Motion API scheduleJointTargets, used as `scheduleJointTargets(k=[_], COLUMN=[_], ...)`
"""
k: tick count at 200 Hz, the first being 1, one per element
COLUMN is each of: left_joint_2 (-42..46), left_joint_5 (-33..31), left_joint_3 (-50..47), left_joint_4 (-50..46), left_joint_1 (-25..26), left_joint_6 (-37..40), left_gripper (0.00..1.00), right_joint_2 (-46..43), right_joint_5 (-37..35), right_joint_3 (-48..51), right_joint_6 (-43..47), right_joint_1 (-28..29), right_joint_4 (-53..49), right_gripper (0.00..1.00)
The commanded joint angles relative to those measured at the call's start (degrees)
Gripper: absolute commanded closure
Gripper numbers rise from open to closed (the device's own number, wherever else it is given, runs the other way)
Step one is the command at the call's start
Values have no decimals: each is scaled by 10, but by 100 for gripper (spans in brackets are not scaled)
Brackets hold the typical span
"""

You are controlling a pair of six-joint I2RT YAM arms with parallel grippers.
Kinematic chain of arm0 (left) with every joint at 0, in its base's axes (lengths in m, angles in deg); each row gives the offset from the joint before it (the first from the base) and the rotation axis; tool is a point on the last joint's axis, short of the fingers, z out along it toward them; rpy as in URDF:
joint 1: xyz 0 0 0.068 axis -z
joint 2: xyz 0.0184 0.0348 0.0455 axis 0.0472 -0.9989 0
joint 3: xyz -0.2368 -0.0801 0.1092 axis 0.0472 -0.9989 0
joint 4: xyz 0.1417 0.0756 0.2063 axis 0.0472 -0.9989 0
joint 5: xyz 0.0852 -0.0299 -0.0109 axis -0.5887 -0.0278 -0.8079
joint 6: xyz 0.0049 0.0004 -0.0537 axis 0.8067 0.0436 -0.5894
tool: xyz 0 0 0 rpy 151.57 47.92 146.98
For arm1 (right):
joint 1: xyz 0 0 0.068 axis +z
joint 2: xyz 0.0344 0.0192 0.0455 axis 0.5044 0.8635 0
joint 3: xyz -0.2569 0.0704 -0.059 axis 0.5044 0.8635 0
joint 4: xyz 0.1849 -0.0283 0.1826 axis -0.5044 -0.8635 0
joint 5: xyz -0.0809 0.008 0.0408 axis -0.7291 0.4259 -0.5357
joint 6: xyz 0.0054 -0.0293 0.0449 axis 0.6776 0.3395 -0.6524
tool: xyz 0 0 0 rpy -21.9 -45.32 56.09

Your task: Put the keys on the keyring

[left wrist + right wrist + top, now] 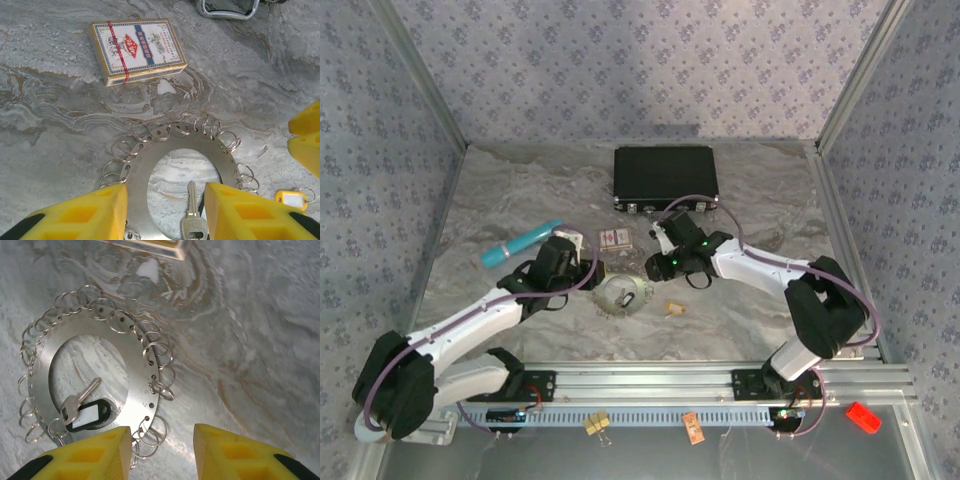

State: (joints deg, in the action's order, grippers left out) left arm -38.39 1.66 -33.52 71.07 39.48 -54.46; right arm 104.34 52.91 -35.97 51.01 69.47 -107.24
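Black case (666, 178) at the far edge; teal tube (521, 244) lying left; red-and-white card box (136, 48) near the case

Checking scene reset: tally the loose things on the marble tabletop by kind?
black case: 1
teal tube: 1
card box: 1
ring disc: 1
key: 1
key tags: 2
Total: 7

We see a marbled grey table (520, 190) bearing a black case (666, 178), a teal tube (522, 244), a playing-card box (136, 49), a steel plate (142, 375) edged with split rings, a silver key (79, 398) in its hole, and a yellow tag (292, 199) nearby.
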Motion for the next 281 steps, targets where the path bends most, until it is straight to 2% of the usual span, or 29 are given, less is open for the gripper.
scheduleJointTargets(k=[1,56,121,207,281], left_joint_2=[-16,-17,-17,-13,-10], left_joint_5=[17,4,-5,-7,-7], left_joint_3=[19,16,16,18,22], left_joint_4=[12,9,2,-10,-16], left_joint_1=[1,0,0,0,0], left_joint_6=[20,6,1,-2,-1], left_gripper=[56,56,55,55,55], right_joint_2=[45,99,137,128,127], right_joint_5=[80,122,160,183,156], right_joint_3=[-12,-36,-49,-49,-51], right_joint_6=[104,118,120,133,135], right_joint_1=[-24,-35,-36,-29,-25], right_joint_4=[13,19,24,-5,-10], right_gripper=[61,57,57,70,78])
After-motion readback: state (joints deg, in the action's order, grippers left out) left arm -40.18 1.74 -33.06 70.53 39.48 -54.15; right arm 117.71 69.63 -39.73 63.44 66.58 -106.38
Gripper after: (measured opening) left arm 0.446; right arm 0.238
